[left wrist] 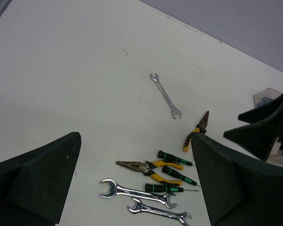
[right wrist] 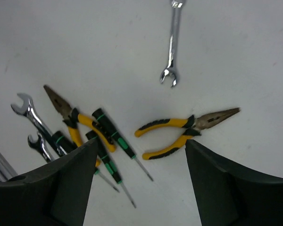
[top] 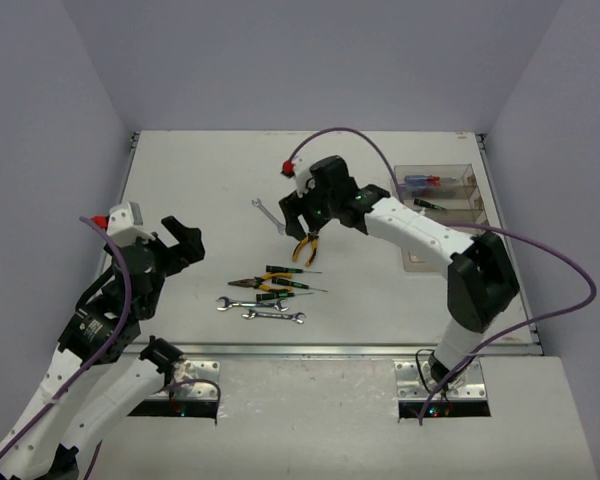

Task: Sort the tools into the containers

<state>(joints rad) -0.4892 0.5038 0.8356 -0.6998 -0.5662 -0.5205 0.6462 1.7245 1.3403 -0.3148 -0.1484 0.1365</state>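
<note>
**Tools loose at mid-table, right gripper open above a pair of pliers**

A pair of yellow-handled pliers (right wrist: 179, 134) is seen lying on the white table (top: 180, 170) near the centre of the top view. It lies just beneath the right gripper (right wrist: 141, 188), whose jaws are spread wide and hold nothing. A lone wrench (top: 268, 215) lies just to the upper left. Lower in the frame a cluster is gathered: a second pair of pliers (top: 260, 284), three green-banded screwdrivers (top: 283, 284) and two wrenches (top: 237, 303). The clear containers (top: 467, 178) are set at the right edge, with a blue-and-red screwdriver (top: 427, 182) inside the topmost bin. At lower left, the left gripper (top: 185, 243) is held wide apart and empty.
</note>
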